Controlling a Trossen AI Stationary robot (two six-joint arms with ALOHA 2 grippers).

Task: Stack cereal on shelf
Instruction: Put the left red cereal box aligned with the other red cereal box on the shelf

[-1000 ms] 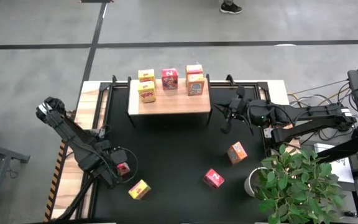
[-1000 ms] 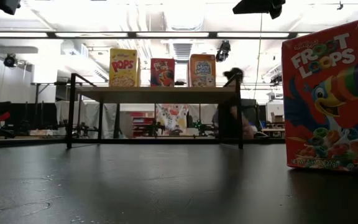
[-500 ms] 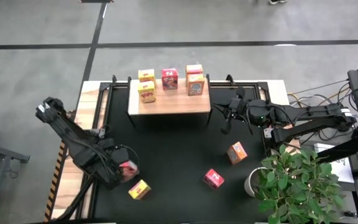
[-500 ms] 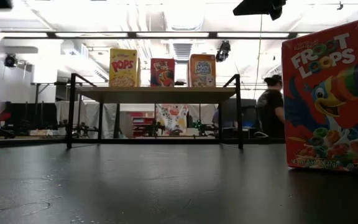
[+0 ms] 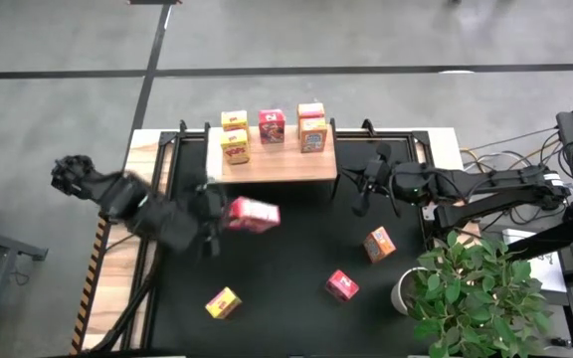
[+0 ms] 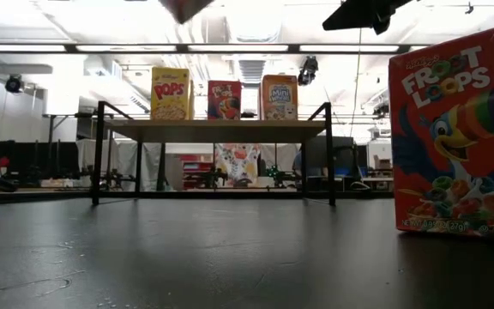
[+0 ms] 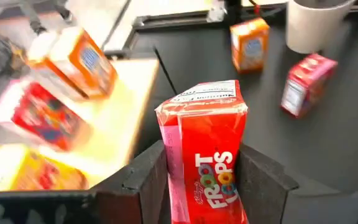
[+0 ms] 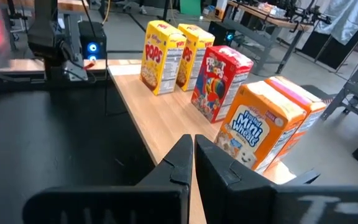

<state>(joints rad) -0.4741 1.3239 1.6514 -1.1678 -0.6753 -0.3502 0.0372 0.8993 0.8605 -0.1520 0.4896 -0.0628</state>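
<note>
Cereal was spread over two places: five boxes stood on the shelf [image 5: 272,159] at the back of the table, and three more lay on the black mat [image 5: 286,249] in front of it. On the shelf were two yellow boxes [image 5: 234,137] at its left end, a red box [image 5: 272,126] in the middle, and two orange boxes [image 5: 312,129] at its right end. On the mat lay a yellow box [image 5: 223,302] near the front left, a second red box [image 5: 342,285] near the front middle, and an orange box [image 5: 379,244] to the right.

A ninth box, the red Froot Loops box [image 5: 253,214], was clenched between the fingers of the left hand [image 7: 205,180], held above the mat just in front of the shelf's left part. In the left wrist view a narrow end printed with its name faced the camera, and both dark fingers [image 7: 143,177] pressed its sides.

The right hand [image 5: 363,184] hung beside the shelf's right end, its fingers pressed together with nothing between them.

A potted plant [image 5: 480,288] stood at the table's front right corner.
</note>
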